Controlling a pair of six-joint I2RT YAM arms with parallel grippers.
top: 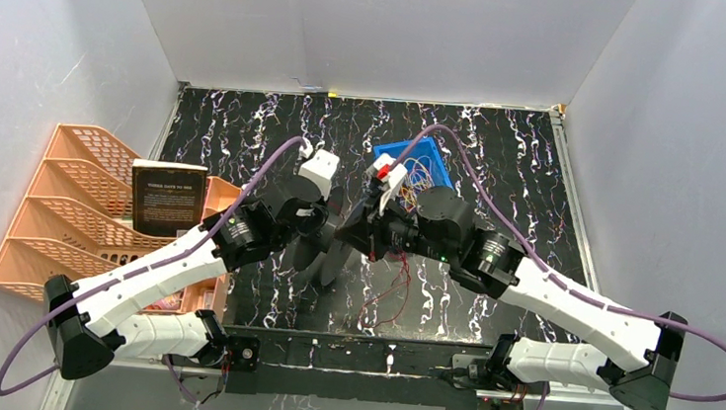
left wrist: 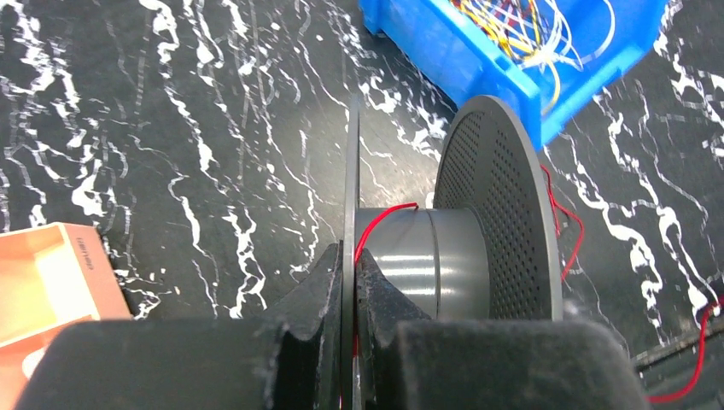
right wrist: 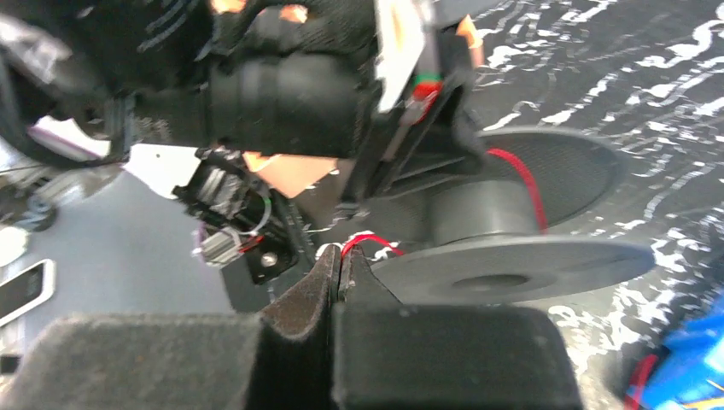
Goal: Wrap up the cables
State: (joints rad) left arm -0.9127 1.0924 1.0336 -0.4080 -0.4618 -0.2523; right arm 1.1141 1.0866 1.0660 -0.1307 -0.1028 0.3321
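Blue plastic bin (left wrist: pixel 478 73) at one o'clock holds tangled thin cables (left wrist: pixel 512 26); left claw (left wrist: pixel 348 278) clamps the flange of a grey plastic spool (left wrist: pixel 427 248), right claw (right wrist: pixel 339 269) pinches one red strand (right wrist: pixel 528 190).

Left arm (top: pixel 149 281) and right arm (top: pixel 569 302) angled inward; left end effector (left wrist: pixel 348 256), right end effector (right wrist: pixel 339 260) pinched shut.

tabletop (left wrist: pixel 171 128): black marble-look with white veins, slight sheen | spool (left wrist: pixel 461 248): grey matt plastic, smooth hub, one flange all pinholes | blue bin (left wrist: pixel 478 60) by the far edge: glossy plastic | red cable (left wrist: pixel 393 209): thin, smooth jacket | left gripper (left wrist: pixel 349 256) pads (left wrist: pixel 380 295): black, grainy, kinda rubbery | orange rack (top: pixel 61 208) at the left edge: plastic lattice
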